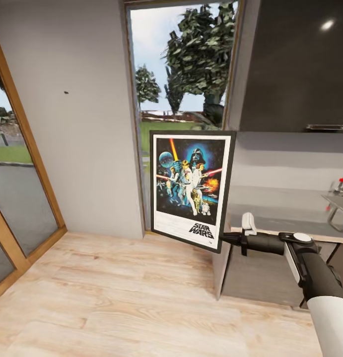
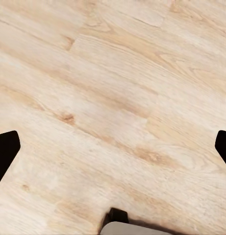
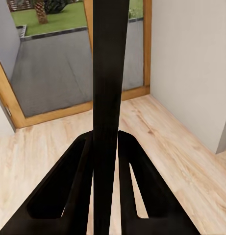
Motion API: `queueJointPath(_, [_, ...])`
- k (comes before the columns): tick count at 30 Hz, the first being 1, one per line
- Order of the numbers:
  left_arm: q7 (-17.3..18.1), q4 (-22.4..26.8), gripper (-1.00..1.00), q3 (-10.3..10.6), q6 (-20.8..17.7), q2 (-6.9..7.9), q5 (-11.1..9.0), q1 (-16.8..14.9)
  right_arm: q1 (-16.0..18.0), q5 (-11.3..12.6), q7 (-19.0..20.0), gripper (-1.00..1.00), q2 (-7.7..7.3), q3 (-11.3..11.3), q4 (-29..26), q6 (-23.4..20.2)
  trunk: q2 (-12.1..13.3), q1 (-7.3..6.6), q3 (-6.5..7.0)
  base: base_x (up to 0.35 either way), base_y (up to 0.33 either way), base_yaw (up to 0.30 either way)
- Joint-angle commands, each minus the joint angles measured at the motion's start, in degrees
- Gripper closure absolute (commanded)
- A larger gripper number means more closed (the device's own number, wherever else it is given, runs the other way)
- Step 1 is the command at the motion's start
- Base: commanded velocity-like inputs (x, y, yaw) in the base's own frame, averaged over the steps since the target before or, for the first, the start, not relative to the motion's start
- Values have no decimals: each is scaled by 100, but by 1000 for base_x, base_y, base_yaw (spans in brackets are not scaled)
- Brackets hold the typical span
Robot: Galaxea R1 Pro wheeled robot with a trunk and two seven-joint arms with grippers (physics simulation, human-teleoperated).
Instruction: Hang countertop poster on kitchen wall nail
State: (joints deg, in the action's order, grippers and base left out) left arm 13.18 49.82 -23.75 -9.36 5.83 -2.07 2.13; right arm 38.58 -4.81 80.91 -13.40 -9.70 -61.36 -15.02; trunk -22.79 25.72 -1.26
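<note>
Poster held clear of the table, nail not yet reached

The right pincer [image 1: 226, 239] was clamped on the lower right corner of the poster [image 1: 191, 186], its two fingers [image 3: 76, 186] pressed against either face of the black frame edge, so the picture hung upright but slightly tilted in the air, in front of the window [image 1: 183, 74] and just beside the end of the table [image 1: 285, 210]. The wall nail [image 1: 66, 92] was a dark speck on the pale grey wall, well apart from the poster, higher and toward the glass door [image 1: 17, 198]. Doing this well probably meant keeping the corner grip firm, levelling the frame, and bringing its top edge just above the nail before easing down. The left pincer [image 2: 113, 149] was spread open over bare wooden floor [image 2: 113, 98].
</note>
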Motion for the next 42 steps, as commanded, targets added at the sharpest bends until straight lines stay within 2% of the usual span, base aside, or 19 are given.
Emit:
queueJointPath(1, [29, 10, -100, -9, -44, -2, -22, 0, 6, -29, 47, 100, 4, -14, -8, -79, -13, 6, -12, 190, 294, 0])
queueJointPath(13, [28, 10, -100, -8, -42, 2, -22, -1, 7, -29, 47, 100, 4, -23, -22, -80, -13, 6, -12, 208, 294, 11])
queueJointPath(26, [34, 10, -100, -7, -41, 6, -14, 0, 7, -29, 47, 100, 4, -20, -25, -72, -13, 6, -12, 217, 294, 221])
queueJointPath(35, [35, 10, -100, -7, -40, 6, -13, 3, 8, -23, 47, 100, -1, -23, -30, -72, -13, 6, -12, 212, 299, 36])
queueJointPath(42, [47, 10, -100, -7, -40, 88, -13, -1, 9, -20, 47, 100, -4, -23, -34, -72, -13, 6, -12, 196, 306, 1])
